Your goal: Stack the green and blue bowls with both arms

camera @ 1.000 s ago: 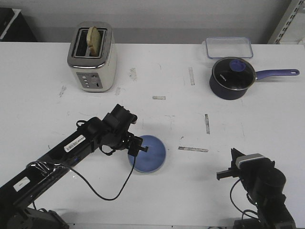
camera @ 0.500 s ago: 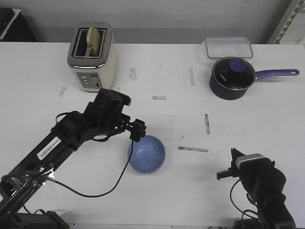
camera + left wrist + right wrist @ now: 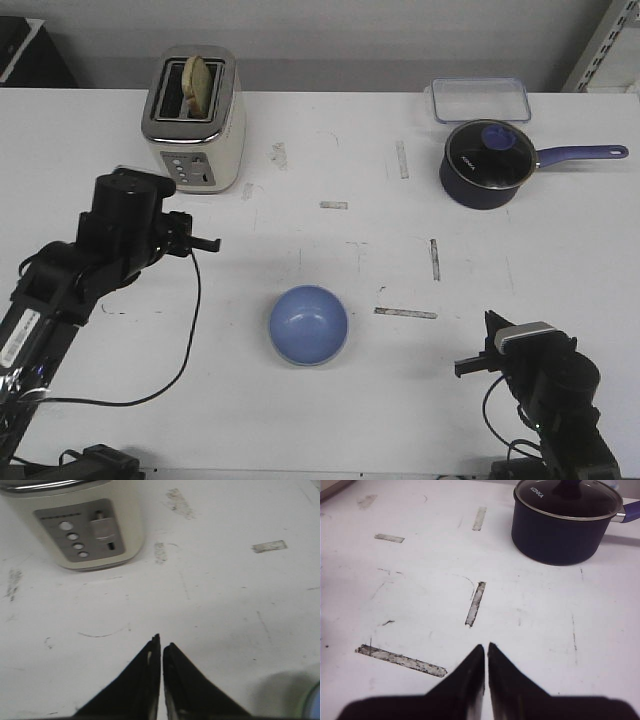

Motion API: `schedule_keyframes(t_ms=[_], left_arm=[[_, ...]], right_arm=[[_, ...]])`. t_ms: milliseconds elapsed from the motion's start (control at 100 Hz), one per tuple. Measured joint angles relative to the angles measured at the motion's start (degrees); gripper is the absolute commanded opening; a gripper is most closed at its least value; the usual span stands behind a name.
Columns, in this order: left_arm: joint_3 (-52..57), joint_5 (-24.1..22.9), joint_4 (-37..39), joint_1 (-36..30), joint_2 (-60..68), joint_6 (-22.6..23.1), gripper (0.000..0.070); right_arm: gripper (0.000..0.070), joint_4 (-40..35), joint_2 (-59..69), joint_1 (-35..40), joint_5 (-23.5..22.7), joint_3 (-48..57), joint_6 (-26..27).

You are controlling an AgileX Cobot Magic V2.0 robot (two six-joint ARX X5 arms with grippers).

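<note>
The light blue bowl (image 3: 308,324) stands upright on the white table, near the front middle. A green bowl's rim shows around it. A sliver of the green rim (image 3: 315,702) sits at the edge of the left wrist view. My left gripper (image 3: 205,242) is shut and empty, held to the left of and behind the blue bowl, well apart from it. In the left wrist view it (image 3: 161,642) points towards the toaster. My right gripper (image 3: 470,368) is shut and empty at the front right; in the right wrist view it (image 3: 485,647) hangs over bare table.
A cream toaster (image 3: 193,118) with a bread slice stands at the back left and shows in the left wrist view (image 3: 85,525). A navy saucepan (image 3: 487,165) with glass lid and a clear container (image 3: 480,99) stand at the back right. Worn tape strips (image 3: 405,313) mark the table.
My left arm has drawn back to the left, away from the blue bowl. The bowl, tilted against the gripper earlier, now rests upright. The right arm has not moved.
</note>
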Motion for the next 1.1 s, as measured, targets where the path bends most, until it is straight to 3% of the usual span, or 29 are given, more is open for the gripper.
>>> schedule_keyframes(t_ms=[270, 500, 710, 1100], left_arm=[[-29.09, -0.04, 18.4, 7.32, -22.14, 0.61, 0.0002], [-48.13, -0.02, 24.11, 8.04, -41.18, 0.7, 0.0001], [-54.36, -0.04, 28.09, 8.04, -54.36, 2.78, 0.0001], [-54.71, -0.02, 24.72, 8.04, -60.5, 3.96, 0.0003]], right_arm=[[0.0001, 0.02, 0.0, 0.0, 0.02, 0.0, 0.0], [0.0001, 0.0, 0.0, 0.0, 0.02, 0.0, 0.0], [0.0001, 0.13, 0.0, 0.0, 0.02, 0.0, 0.0], [0.0001, 0.2, 0.0, 0.0, 0.02, 0.0, 0.0]])
